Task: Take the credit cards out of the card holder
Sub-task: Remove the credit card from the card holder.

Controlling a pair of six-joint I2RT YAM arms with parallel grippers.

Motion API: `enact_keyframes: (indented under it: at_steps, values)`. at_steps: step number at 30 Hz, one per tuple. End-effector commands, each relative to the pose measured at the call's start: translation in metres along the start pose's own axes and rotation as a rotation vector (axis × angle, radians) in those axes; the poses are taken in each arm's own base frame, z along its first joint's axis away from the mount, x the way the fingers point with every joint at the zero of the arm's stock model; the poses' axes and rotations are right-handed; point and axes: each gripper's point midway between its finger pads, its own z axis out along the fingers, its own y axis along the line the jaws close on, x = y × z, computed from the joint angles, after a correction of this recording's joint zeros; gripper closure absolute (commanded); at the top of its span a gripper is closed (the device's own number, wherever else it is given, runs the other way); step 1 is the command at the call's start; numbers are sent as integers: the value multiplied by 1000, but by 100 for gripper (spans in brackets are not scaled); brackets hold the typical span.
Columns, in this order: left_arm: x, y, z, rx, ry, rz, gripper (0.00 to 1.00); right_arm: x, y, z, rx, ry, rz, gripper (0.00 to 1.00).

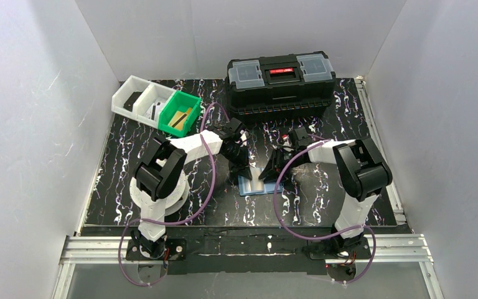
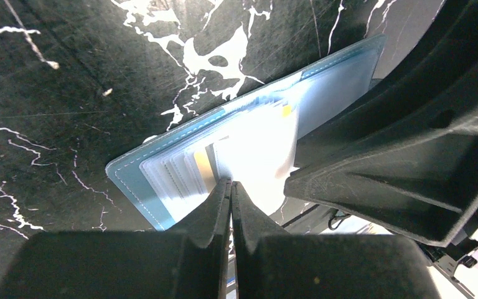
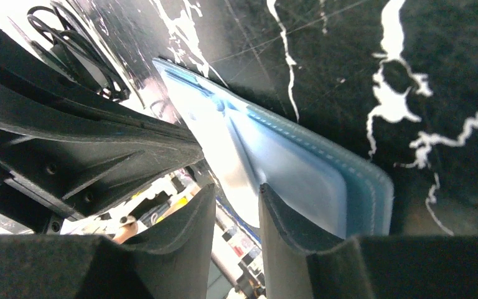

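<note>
- The two arms are reaching forward from their bases at the near edge of the black marbled table (image 1: 124, 199), and their wrists are bending in toward each other over the middle.
- The card holder (image 1: 256, 185) is lying flat and opened out on the table, between the two tools and a little nearer than the table's centre, with its paler blue inside facing up.
- The left gripper (image 2: 230, 187) is clenched, its two fingers pressing together with nothing showing between them. Its tips are sitting toward the far edge of the holder, right over the stepped pockets.
- The credit cards (image 2: 204, 163) are sitting in those pockets, overlapping in a row, and one tan-gold edge is showing among the pale ones.
- The right gripper (image 3: 238, 208) is standing with its jaws partly apart, and a pale inner leaf of the holder is running up between them. Whether they are pinching that leaf I cannot tell.
- Farther back on the left, a green bin (image 1: 179, 114) is holding something yellowish, and it is touching a pair of white bins (image 1: 138, 96).
- At the far edge a large black toolbox (image 1: 280, 84) is standing closed, well apart from the holder.
</note>
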Motion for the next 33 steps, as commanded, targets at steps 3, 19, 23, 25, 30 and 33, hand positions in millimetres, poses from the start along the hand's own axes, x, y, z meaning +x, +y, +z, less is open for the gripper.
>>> enact_keyframes:
  at_steps: [3,19,23,25,30,33]
  values:
    - [5,-4,8,-19,21,48,100,-5,7,-20,63,-103,-69,59]
    - [3,-18,19,16,43,53,100,-1,-8,-41,293,-203,-155,52]
    - [6,-15,24,11,62,34,100,-1,-8,-40,362,-221,-197,50]
    - [6,-15,25,10,65,28,100,0,-8,-38,387,-223,-213,49]
    - [7,-15,26,11,69,26,100,-2,-7,-33,440,-228,-245,46]
    - [7,-15,26,12,72,24,100,-2,-9,-28,491,-227,-271,46]
